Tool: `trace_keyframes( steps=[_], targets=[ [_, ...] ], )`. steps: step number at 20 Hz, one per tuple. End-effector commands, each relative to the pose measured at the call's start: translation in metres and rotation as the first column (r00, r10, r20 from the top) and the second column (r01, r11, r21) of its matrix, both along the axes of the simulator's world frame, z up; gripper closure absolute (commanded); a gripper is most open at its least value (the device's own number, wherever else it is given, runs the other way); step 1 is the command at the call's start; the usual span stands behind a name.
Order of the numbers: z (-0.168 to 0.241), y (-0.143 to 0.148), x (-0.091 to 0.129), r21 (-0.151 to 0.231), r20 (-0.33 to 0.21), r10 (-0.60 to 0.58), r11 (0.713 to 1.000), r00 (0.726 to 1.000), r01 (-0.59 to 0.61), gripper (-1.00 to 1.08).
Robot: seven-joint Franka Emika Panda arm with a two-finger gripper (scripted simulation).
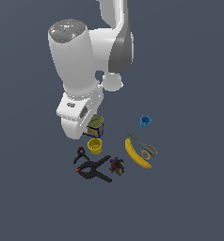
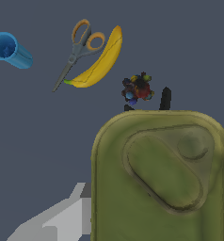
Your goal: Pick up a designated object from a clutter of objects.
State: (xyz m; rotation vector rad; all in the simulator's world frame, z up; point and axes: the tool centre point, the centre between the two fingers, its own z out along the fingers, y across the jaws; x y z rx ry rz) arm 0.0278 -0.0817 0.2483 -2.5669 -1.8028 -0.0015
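The designated tin (image 1: 96, 125) has an olive-green top and a blue and yellow label; it sits at the upper edge of the clutter, just above the yellow cup (image 1: 94, 145). My gripper (image 1: 92, 128) hangs from the white hand right at the tin and looks shut on its sides. In the wrist view the tin's green top (image 2: 161, 179) fills the lower right, very close. One grey finger (image 2: 62, 219) lies against the tin's side; the other finger is hidden. The yellow cup is hidden in the wrist view.
A banana (image 1: 136, 153) (image 2: 99, 62) and orange-handled scissors (image 1: 145, 147) (image 2: 79, 46) lie to the exterior view's right, with a blue cup (image 1: 145, 122) (image 2: 10, 50) beyond. Two black clamps (image 1: 93, 169) and a dark multicoloured lump (image 1: 116, 165) (image 2: 138, 88) lie below the yellow cup.
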Motion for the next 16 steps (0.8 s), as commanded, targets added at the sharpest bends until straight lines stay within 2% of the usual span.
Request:
trace_keyframes(
  steps=[1,16],
  targets=[
    [0.020,-0.007,0.012,-0.001,0.003,0.000,1.000,1.000,0.000,1.08],
    [0.105,-0.038,0.066,-0.003,0.002,-0.001,1.000,1.000,0.001,1.08]
  ],
)
